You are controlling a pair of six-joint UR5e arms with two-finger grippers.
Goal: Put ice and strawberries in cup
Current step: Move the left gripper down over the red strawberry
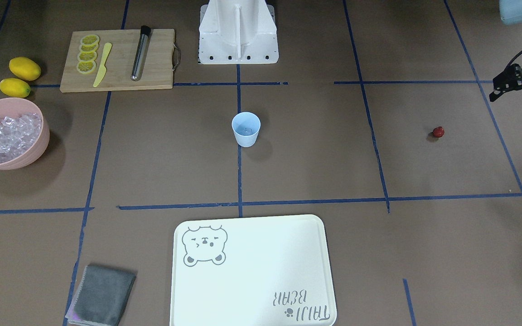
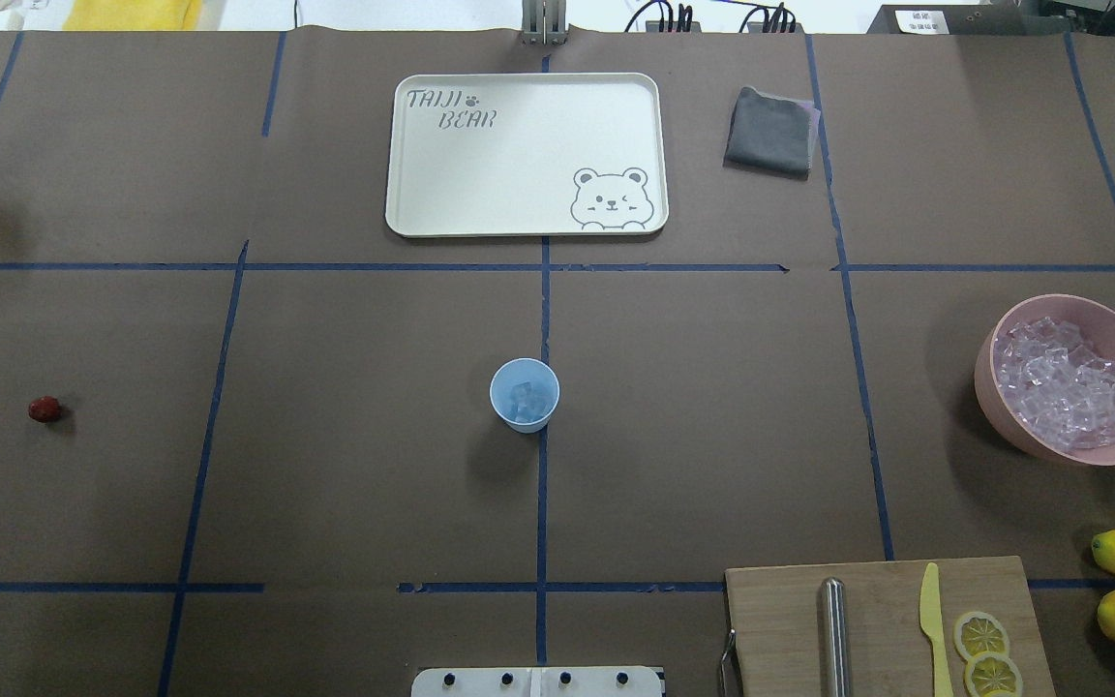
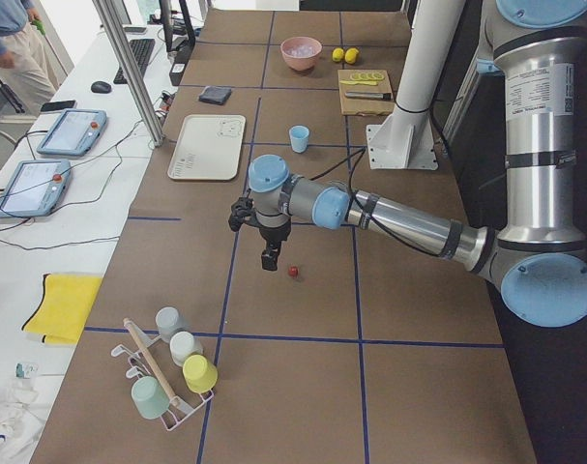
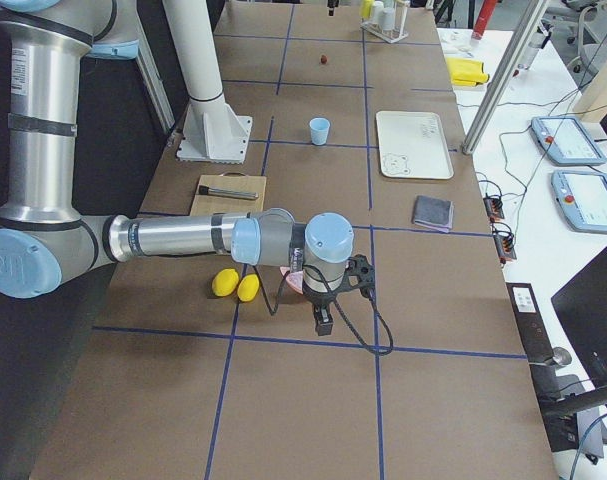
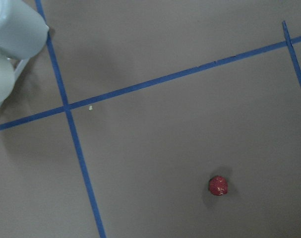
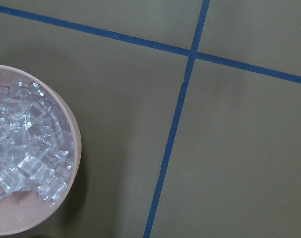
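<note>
The pale blue cup (image 1: pixel 246 129) stands upright at the table's middle, and the overhead view (image 2: pixel 524 394) shows a few ice cubes (image 2: pixel 522 400) in it. More ice (image 1: pixel 7 136) fills the pink bowl (image 1: pixel 39 151). The small dark red strawberry (image 1: pixel 438 131) lies alone on the table; it also shows in the left wrist view (image 5: pixel 218 185). My left gripper (image 1: pixel 510 102) hovers open and empty, off to the side of the strawberry and above the table. My right gripper (image 4: pixel 323 315) hangs near the ice bowl (image 6: pixel 73 163); I cannot tell whether it is open.
A wooden cutting board (image 1: pixel 120 59) holds lemon slices, a yellow knife and a metal muddler. Two lemons (image 1: pixel 21 74) lie beside it. A white bear tray (image 1: pixel 252 271) and a grey cloth (image 1: pixel 104 294) sit on the operators' side. A cup rack (image 3: pixel 167 372) stands beyond the strawberry.
</note>
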